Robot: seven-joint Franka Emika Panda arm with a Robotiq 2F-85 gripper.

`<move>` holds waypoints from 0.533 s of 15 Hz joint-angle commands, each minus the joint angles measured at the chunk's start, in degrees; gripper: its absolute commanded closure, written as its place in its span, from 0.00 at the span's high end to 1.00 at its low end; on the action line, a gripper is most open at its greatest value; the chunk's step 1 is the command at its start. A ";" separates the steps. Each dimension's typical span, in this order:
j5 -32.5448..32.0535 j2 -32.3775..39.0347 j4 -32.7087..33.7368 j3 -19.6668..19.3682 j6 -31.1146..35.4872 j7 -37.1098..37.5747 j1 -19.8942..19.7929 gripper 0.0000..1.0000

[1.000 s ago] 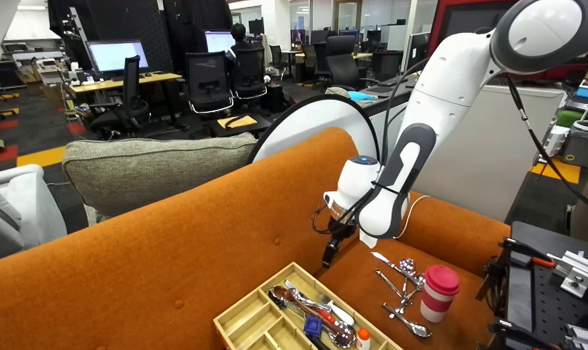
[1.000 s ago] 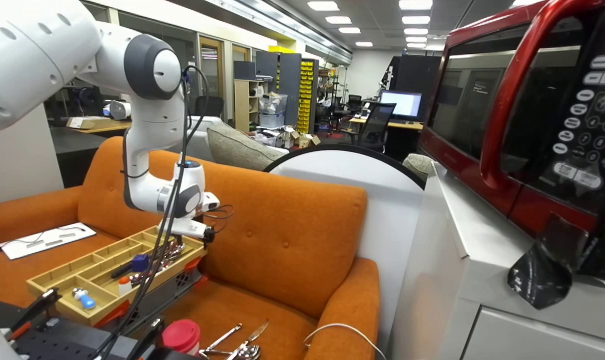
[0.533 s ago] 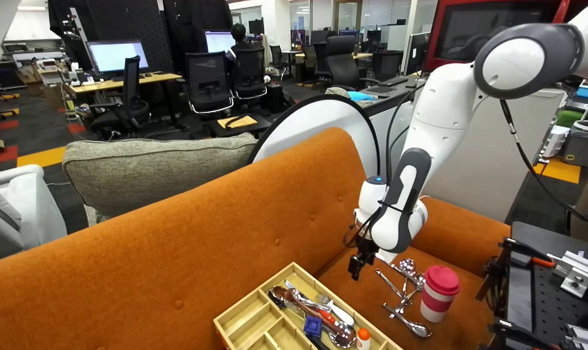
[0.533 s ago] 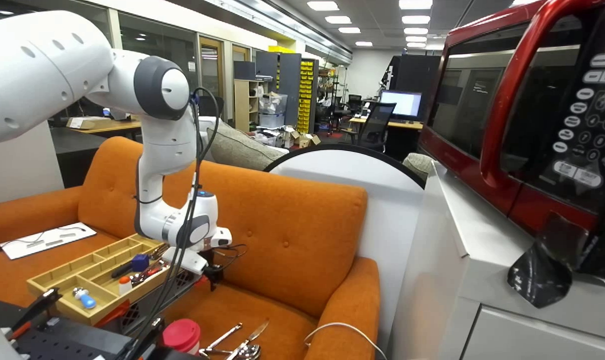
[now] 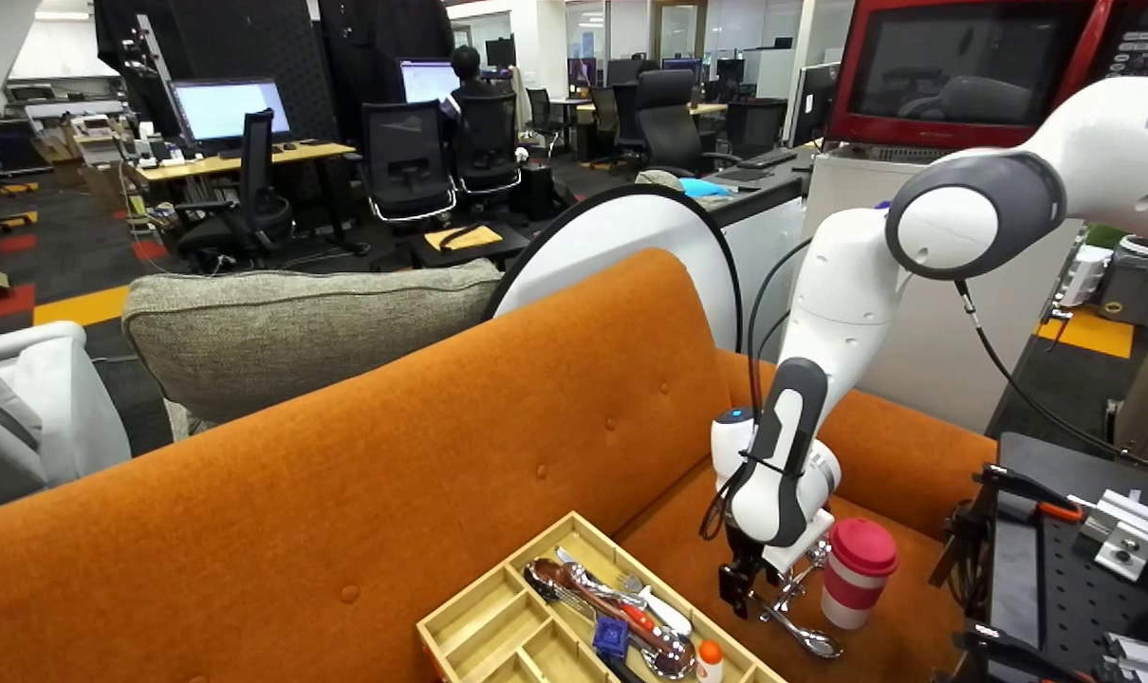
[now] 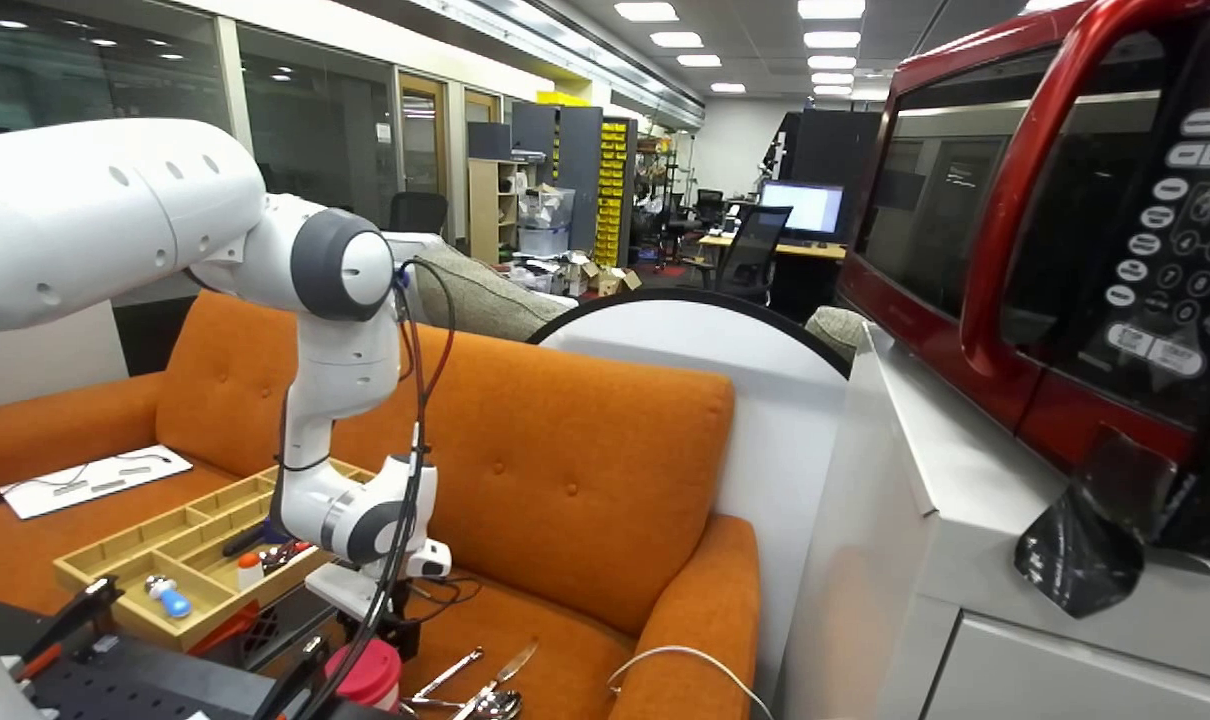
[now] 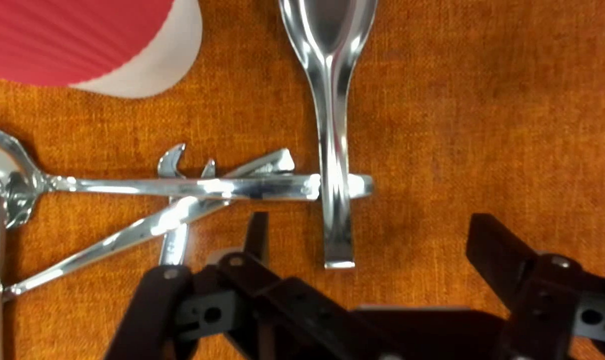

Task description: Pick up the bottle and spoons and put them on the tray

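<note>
In the wrist view, the gripper has its two fingers wide apart at the bottom of the frame; one handle of the spoons shows between them (how far below, I cannot tell). In an exterior view, the bottle stands upright on the orange sofa, at the lower right, just beside the spoons, which the arm partly covers. The tray takes the lower centre. In an exterior view, dark cables hang before the gripper and cross the bottle's red lid. I count one bottle, one tray, one knife and at least two spoons; inside the tray, one blue block and one small container with orange cap. At the right side of an exterior view there are two black clamps.
</note>
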 commanded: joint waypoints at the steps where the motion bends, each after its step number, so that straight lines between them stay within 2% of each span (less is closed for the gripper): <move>1: 1.44 2.61 4.58 -0.43 -6.07 1.15 1.01 1.00; 8: 1.80 4.26 7.43 0.12 -11.17 1.36 0.85 1.00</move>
